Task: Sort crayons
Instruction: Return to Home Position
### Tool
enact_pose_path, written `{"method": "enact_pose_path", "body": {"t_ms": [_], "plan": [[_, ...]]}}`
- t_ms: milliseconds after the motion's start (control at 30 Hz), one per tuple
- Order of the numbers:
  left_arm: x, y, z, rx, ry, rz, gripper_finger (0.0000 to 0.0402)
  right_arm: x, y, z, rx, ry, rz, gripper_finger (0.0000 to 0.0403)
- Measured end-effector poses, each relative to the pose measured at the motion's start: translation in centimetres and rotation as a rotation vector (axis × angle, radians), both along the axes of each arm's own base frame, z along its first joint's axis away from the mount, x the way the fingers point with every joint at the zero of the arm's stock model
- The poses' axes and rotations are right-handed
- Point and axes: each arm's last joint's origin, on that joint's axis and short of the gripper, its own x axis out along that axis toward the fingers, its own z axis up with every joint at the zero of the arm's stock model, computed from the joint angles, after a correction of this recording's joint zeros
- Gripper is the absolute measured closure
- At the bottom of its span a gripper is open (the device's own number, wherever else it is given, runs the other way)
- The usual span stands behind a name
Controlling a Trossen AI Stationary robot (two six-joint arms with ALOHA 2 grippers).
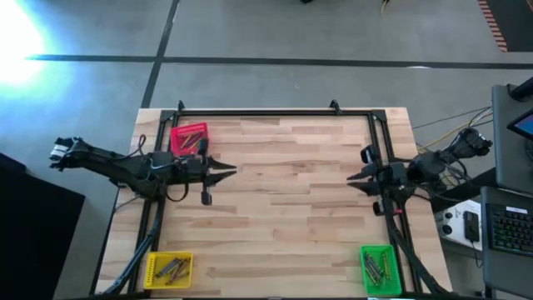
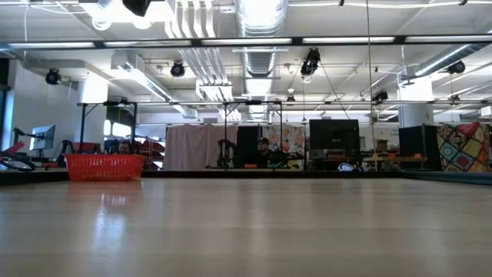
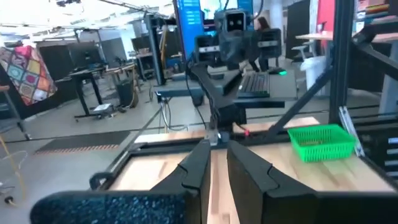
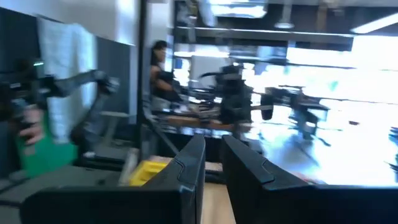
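The left gripper hangs over the table with its jaws drawn together on nothing. In its wrist view only a thin strip of wood shows between the 2 fingers. The right gripper faces it from across the middle of the table, jaws likewise pinched to a narrow slit and empty. The 2 sets of tips point at each other, well apart, and no loose stick shows on the wood between them.

Nearest the left jaws is the red bin, just behind the tips and off to one side, beside the wrist. A few crayons lie in it. Farther back, on the other side of those jaws, sits the yellow bin, also with crayons in it. The green bin is off to the side of the right jaws and a little behind them, well apart, holding more.

With all 3 bins loaded, the sorting looks finished, and the step in hand is the return to rest. To do it well, I judge each arm should draw straight back along its own line, away from the other's tips, with jaws closed. It should fold down only once clear. The left one needs the most care, because a sideways swing would carry the wrist over the red bin's rim and could knock it.
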Motion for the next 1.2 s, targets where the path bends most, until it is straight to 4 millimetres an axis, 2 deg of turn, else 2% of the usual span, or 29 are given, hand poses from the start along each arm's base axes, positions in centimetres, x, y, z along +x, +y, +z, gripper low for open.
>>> {"method": "enact_pose_path", "body": {"t_ms": [167, 400, 700, 867, 1033, 1200], "plan": [[-1.6, 1.5, -5.3, -0.079, -0.026, 0.045, 0.0365, -0.4, -0.7, -1.9, 0.017, 0.027, -0.057, 0.0364], [-4.4, 3.1, -8.9, -0.185, -0.151, 0.087, 0.0365, -0.4, -1.1, -6.1, 0.004, 0.111, -0.087, 0.0365], [-6.5, 3.4, -10.9, -0.202, -0.159, 0.037, 0.0365, -0.6, -2.2, -10.7, 0.146, 0.147, -0.145, 0.0365], [-7.4, 3.4, -12.4, -0.234, -0.149, 0.036, 0.0365, -0.9, -2.4, -12.4, 0.187, 0.076, -0.141, 0.0365], [-8.1, 3.4, -12.7, -0.242, -0.136, 0.037, 0.0365, -1.4, -2.6, -12.9, 0.171, 0.038, -0.146, 0.0365], [-8.8, 3.5, -12.4, -0.201, -0.160, 0.043, 0.0365, -2.3, -2.9, -12.3, 0.138, -0.032, -0.143, 0.0365]]}}
